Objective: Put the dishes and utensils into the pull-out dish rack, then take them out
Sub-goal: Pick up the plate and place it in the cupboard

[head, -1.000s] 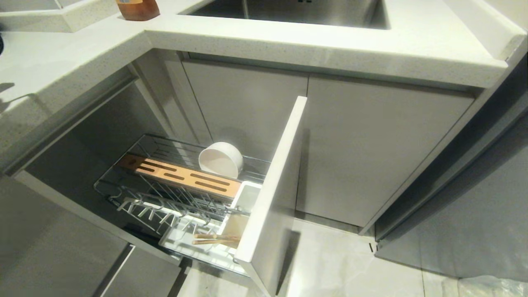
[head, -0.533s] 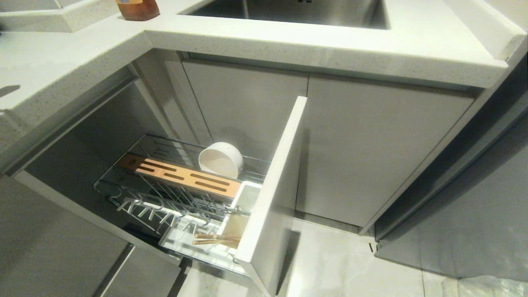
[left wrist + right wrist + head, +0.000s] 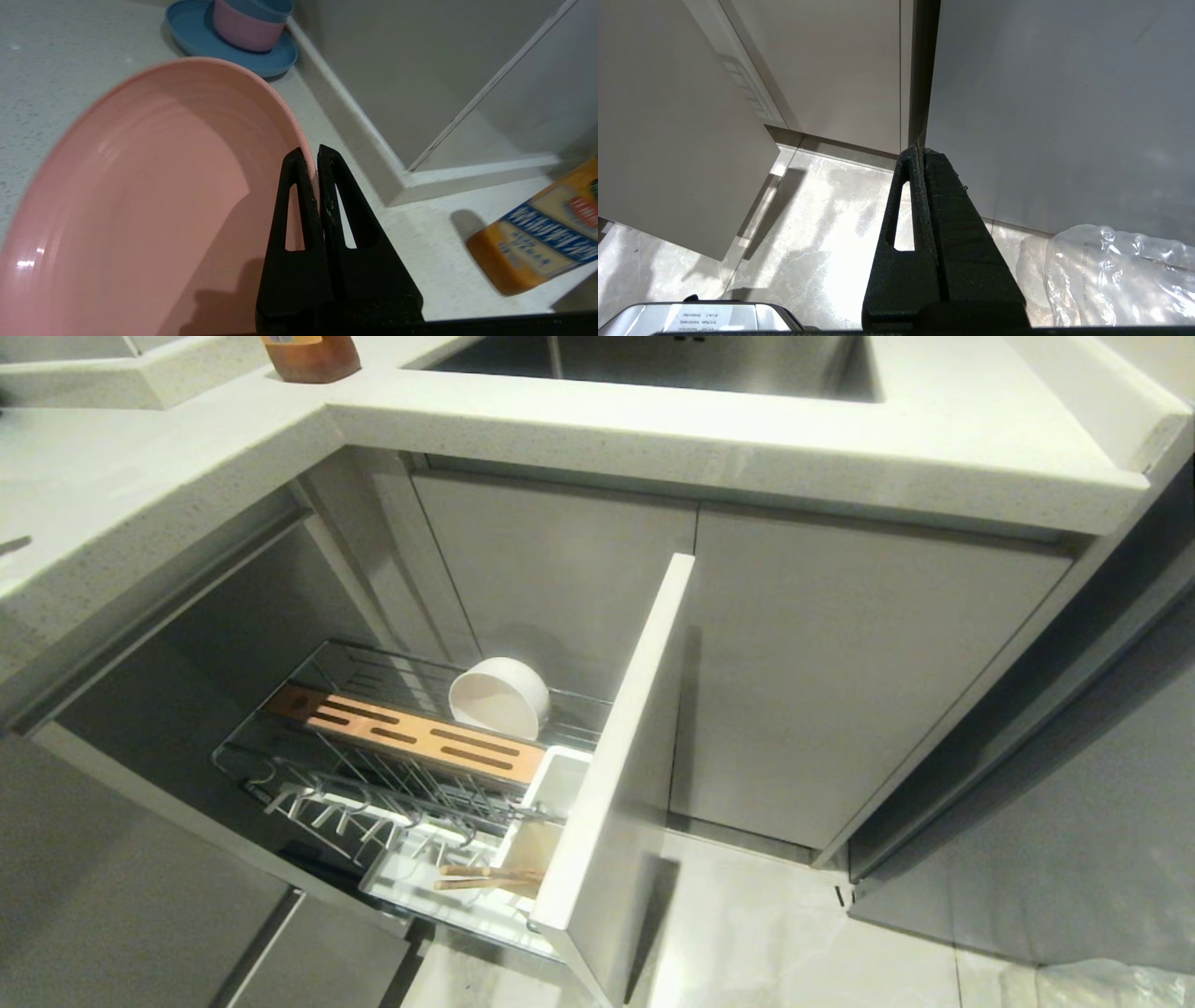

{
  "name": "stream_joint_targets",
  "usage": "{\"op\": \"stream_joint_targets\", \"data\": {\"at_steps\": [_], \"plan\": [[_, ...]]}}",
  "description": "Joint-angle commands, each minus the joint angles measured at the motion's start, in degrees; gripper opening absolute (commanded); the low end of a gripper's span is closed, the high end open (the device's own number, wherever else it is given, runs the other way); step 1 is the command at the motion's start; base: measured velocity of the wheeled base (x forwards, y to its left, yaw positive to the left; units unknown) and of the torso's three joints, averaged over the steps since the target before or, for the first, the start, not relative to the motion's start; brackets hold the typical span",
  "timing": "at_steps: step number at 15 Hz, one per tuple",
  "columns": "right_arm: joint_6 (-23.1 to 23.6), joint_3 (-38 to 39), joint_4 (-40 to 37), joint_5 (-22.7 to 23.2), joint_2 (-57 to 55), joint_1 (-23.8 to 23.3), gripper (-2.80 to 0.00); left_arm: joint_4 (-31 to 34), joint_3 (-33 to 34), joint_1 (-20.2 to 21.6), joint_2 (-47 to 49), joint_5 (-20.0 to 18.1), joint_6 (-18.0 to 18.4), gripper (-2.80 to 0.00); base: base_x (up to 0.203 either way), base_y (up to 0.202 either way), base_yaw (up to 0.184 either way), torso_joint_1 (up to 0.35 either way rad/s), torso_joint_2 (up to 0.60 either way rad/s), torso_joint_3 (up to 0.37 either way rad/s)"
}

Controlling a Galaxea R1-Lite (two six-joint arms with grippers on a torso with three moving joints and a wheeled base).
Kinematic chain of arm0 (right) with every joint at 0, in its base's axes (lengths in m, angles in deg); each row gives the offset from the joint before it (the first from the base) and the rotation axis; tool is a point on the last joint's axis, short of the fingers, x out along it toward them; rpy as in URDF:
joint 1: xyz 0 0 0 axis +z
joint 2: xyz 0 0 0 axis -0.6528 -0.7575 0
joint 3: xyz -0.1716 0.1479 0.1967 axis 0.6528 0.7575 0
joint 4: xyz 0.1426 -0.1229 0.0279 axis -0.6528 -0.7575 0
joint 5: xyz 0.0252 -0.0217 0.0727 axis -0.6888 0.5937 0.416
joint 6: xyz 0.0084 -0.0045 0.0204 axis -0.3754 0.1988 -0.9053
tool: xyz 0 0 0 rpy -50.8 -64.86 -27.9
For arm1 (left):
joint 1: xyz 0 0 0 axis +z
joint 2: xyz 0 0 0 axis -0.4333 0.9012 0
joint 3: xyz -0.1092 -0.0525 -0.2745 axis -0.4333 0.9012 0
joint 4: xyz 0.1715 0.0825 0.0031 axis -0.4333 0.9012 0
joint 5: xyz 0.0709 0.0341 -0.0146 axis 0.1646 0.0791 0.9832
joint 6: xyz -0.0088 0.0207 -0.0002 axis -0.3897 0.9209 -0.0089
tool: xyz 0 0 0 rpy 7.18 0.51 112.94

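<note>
In the left wrist view my left gripper (image 3: pixel 312 156) is shut on the rim of the pink plate (image 3: pixel 140 196), which hangs tilted over the white counter (image 3: pixel 42 70). The head view shows the pull-out dish rack (image 3: pixel 308 784) drawn out below the counter, its tall white front panel (image 3: pixel 625 756) standing at its end. A white bowl (image 3: pixel 499 698) lies on its side behind the slotted wood strip (image 3: pixel 411 737). Wooden chopsticks (image 3: pixel 485 877) stick out of a white utensil cup (image 3: pixel 551 789). Over the floor, my parked right gripper (image 3: pixel 920 154) is shut and empty. Neither arm shows in the head view.
A blue plate (image 3: pixel 191 32) with a pink bowl (image 3: pixel 243 28) in it stands on the counter by the wall. An orange bottle (image 3: pixel 542 233) stands some way from the plate. The sink (image 3: pixel 653 359) is above the cabinet doors (image 3: pixel 840 672). Clear plastic (image 3: pixel 1111 275) lies on the floor.
In the head view the dark shadow at the counter's far left edge has shrunk and slid out toward the left. Rack, bowl and chopsticks have not moved.
</note>
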Motion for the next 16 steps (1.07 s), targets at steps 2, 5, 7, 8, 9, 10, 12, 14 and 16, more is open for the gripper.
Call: {"op": "stream_joint_targets", "data": {"at_steps": [2, 5, 7, 8, 9, 10, 12, 14, 16], "plan": [[0.00, 0.00, 0.04, -0.04, -0.02, 0.00, -2.80, -1.26, 1.21, -3.17, -1.67, 0.44, -0.07, -2.80, 0.000, 0.000, 0.000, 0.000, 0.00, 0.000], [0.00, 0.00, -0.01, -0.04, -0.02, 0.00, -2.80, -1.37, 2.71, -6.45, -3.92, 0.44, -0.14, -2.80, 0.000, 0.000, 0.000, 0.000, 0.00, 0.000], [0.00, 0.00, 0.03, 0.00, -0.02, 0.00, -2.80, -1.56, 3.71, -11.16, -5.76, 0.42, -0.12, -2.80, 0.000, 0.000, 0.000, 0.000, 0.00, 0.000], [0.00, 0.00, 0.03, -0.04, -0.02, 0.00, -2.80, -1.74, 3.82, -13.96, -6.42, 0.42, -0.19, -2.80, 0.000, 0.000, 0.000, 0.000, 0.00, 0.000], [0.00, 0.00, -0.01, -0.01, -0.02, 0.00, -2.80, -2.28, 3.94, -17.31, -7.16, 0.43, -0.29, -2.80, 0.000, 0.000, 0.000, 0.000, 0.00, 0.000], [0.00, 0.00, 0.00, -0.02, -0.02, 0.00, -2.80, -3.30, 4.29, -20.96, -8.01, 0.44, -0.40, -2.80, 0.000, 0.000, 0.000, 0.000, 0.00, 0.000], [0.00, 0.00, -0.03, -0.04, -0.02, 0.00, -2.80, -6.28, 5.37, -27.44, -9.60, 0.46, -0.51, -2.80, 0.000, 0.000, 0.000, 0.000, 0.00, 0.000], [0.00, 0.00, 0.05, -0.04, -0.02, 0.00, -2.80, -9.51, 6.90, -34.24, -11.24, 0.39, -0.47, -2.80, 0.000, 0.000, 0.000, 0.000, 0.00, 0.000], [0.00, 0.00, -0.04, -0.04, -0.02, 0.00, -2.80, -12.33, 8.59, -40.51, -12.42, 0.31, -0.35, -2.80, 0.000, 0.000, 0.000, 0.000, 0.00, 0.000]]}}
